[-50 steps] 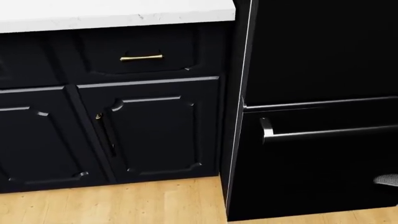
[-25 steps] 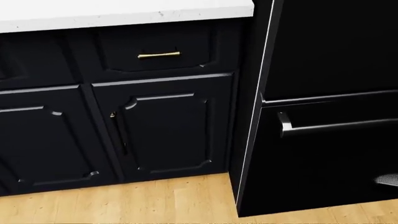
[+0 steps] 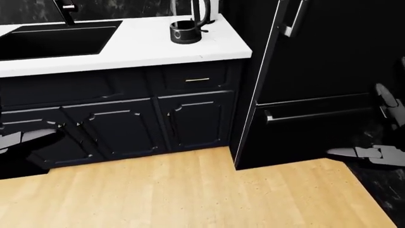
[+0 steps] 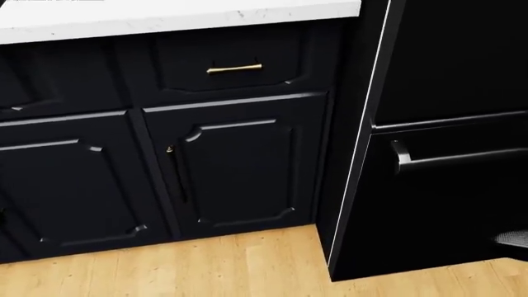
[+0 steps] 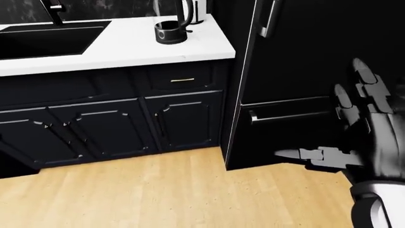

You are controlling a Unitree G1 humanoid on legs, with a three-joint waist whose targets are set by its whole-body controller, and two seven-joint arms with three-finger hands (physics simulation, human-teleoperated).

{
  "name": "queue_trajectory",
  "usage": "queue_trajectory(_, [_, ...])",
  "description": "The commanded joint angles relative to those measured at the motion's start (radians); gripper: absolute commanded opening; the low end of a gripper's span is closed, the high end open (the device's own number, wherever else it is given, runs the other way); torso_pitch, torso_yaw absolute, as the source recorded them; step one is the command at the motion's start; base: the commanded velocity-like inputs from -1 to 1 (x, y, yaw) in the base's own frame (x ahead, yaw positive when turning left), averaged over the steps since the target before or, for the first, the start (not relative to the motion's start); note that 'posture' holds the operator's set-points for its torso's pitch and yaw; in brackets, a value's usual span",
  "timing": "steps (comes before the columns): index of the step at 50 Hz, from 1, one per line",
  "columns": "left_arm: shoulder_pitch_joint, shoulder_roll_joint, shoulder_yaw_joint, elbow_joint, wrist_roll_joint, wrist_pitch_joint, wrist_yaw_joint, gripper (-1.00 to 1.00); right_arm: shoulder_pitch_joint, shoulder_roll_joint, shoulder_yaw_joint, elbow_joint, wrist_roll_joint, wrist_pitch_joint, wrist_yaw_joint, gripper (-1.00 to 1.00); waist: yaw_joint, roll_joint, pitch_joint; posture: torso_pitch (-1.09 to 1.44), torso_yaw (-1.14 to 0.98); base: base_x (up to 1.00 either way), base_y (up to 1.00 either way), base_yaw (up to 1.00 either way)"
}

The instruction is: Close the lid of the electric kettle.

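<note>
The electric kettle [image 3: 184,32] is black and stands at the right end of the white counter [image 3: 145,52], near the top of the left-eye view. Its handle [image 3: 201,11] rises at its right, and its top looks open. It also shows in the right-eye view [image 5: 169,31]. The head view shows no kettle. My right hand [image 5: 329,114] is open with fingers spread, low at the right, before the black fridge and far from the kettle. My left hand [image 3: 25,137] shows only at the left edge, fingers stretched out and empty.
A black sink [image 3: 57,40] with a faucet [image 3: 65,8] is set in the counter left of the kettle. Dark cabinets [image 4: 231,167] with a brass drawer handle [image 4: 234,68] stand below. A tall black fridge [image 3: 329,61] is at the right. The floor [image 3: 190,194] is light wood.
The whole head view has shifted: cabinets, drawer handle and fridge have slid to the right and slightly up in the picture, so the camera has moved. Nothing on the counter has moved.
</note>
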Motion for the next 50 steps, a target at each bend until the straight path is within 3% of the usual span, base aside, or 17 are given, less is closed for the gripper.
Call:
queue_trajectory(1, [-0.017, 0.029, 0.023, -0.017, 0.003, -0.028, 0.001, 1.00, -0.015, -0.014, -0.002, -0.025, -0.008, -0.027, 0.000, 0.96, 0.008, -0.018, -0.020, 0.00, 0.00, 0.00, 0.20, 0.00])
queue_trajectory(8, [-0.016, 0.024, 0.017, -0.017, 0.011, -0.031, -0.004, 1.00, -0.021, -0.009, 0.005, -0.025, -0.025, -0.023, 0.010, 0.96, 0.008, 0.041, -0.013, 0.00, 0.00, 0.00, 0.20, 0.00])
queue_trajectory(11, [-0.018, 0.031, 0.026, -0.020, -0.001, -0.024, 0.002, 1.00, -0.020, -0.013, 0.001, -0.025, -0.017, -0.023, 0.004, 0.96, 0.007, 0.139, -0.038, 0.00, 0.00, 0.00, 0.19, 0.00])
queue_trajectory(12, [-0.019, 0.032, 0.028, -0.019, -0.003, -0.023, 0.003, 1.00, -0.019, -0.010, 0.000, -0.025, -0.020, -0.025, 0.006, 0.96, 0.015, 0.087, -0.022, 0.00, 0.00, 0.00, 0.20, 0.00])
queue_trajectory(13, [-0.018, 0.033, 0.030, -0.019, -0.004, -0.023, 0.003, 1.00, -0.020, -0.007, 0.000, -0.025, -0.025, -0.026, 0.010, 0.96, 0.012, 0.103, -0.018, 0.00, 0.00, 0.00, 0.20, 0.00])
queue_trajectory(19, [-0.016, 0.032, 0.023, -0.015, 0.005, -0.030, 0.000, 1.00, -0.026, -0.005, 0.004, -0.025, -0.036, -0.022, 0.017, 0.96, 0.012, 0.046, -0.016, 0.00, 0.00, 0.00, 0.19, 0.00])
queue_trajectory(23, [-0.019, 0.035, 0.027, -0.017, 0.000, -0.025, 0.002, 1.00, -0.023, -0.001, 0.007, -0.025, -0.041, -0.026, 0.019, 0.96, 0.011, -0.023, -0.020, 0.00, 0.00, 0.00, 0.20, 0.00])
queue_trajectory(24, [-0.018, 0.034, 0.025, -0.016, 0.003, -0.027, 0.001, 1.00, -0.025, -0.002, 0.005, -0.025, -0.040, -0.024, 0.020, 0.97, 0.015, -0.025, -0.028, 0.00, 0.00, 0.00, 0.19, 0.00])
queue_trajectory(25, [-0.018, 0.033, 0.024, -0.017, 0.004, -0.027, 0.001, 1.00, -0.025, -0.003, 0.005, -0.025, -0.039, -0.023, 0.018, 0.97, 0.003, -0.001, -0.020, 0.00, 0.00, 0.00, 0.19, 0.00])
queue_trajectory(27, [-0.017, 0.032, 0.025, -0.018, 0.005, -0.027, -0.001, 1.00, -0.020, 0.000, 0.008, -0.025, -0.044, -0.028, 0.020, 0.96, 0.008, -0.015, -0.022, 0.00, 0.00, 0.00, 0.20, 0.00])
queue_trajectory(31, [-0.019, 0.032, 0.027, -0.019, 0.003, -0.024, -0.001, 1.00, -0.022, 0.002, 0.009, -0.025, -0.048, -0.027, 0.024, 0.96, 0.010, 0.012, -0.020, 0.00, 0.00, 0.00, 0.19, 0.00])
queue_trajectory(34, [-0.020, 0.032, 0.027, -0.018, 0.004, -0.023, -0.002, 1.00, -0.022, 0.003, 0.016, -0.025, -0.062, -0.032, 0.028, 0.96, 0.002, 0.048, -0.002, 0.00, 0.00, 0.00, 0.13, 0.00])
queue_trajectory(36, [-0.017, 0.026, 0.018, -0.016, 0.017, -0.030, -0.007, 1.00, -0.030, 0.011, 0.004, -0.025, -0.043, -0.024, 0.029, 0.96, -0.018, 0.106, -0.009, 0.00, 0.00, 0.00, 0.00, 0.00])
queue_trajectory(37, [-0.020, 0.027, 0.018, -0.017, 0.016, -0.029, -0.006, 1.00, -0.026, 0.012, 0.007, -0.025, -0.048, -0.028, 0.029, 0.97, -0.009, 0.075, 0.004, 0.00, 0.00, 0.00, 0.00, 0.00])
queue_trajectory(39, [-0.020, 0.025, 0.018, -0.017, 0.019, -0.028, -0.008, 1.00, -0.028, 0.011, 0.006, -0.025, -0.047, -0.028, 0.029, 0.97, -0.003, 0.059, 0.001, 0.00, 0.00, 0.00, 0.00, 0.00])
queue_trajectory(42, [-0.020, 0.024, 0.015, -0.017, 0.022, -0.029, -0.009, 1.00, -0.026, 0.012, 0.006, -0.025, -0.043, -0.031, 0.027, 0.96, 0.011, 0.003, -0.010, 0.00, 0.00, 0.00, 0.00, 0.00])
queue_trajectory(50, [-0.022, 0.015, 0.007, -0.019, 0.039, -0.026, -0.018, 1.00, -0.026, 0.013, 0.022, -0.025, -0.061, -0.032, 0.024, 0.97, 0.013, 0.020, -0.010, 0.00, 0.00, 0.00, 0.00, 0.00])
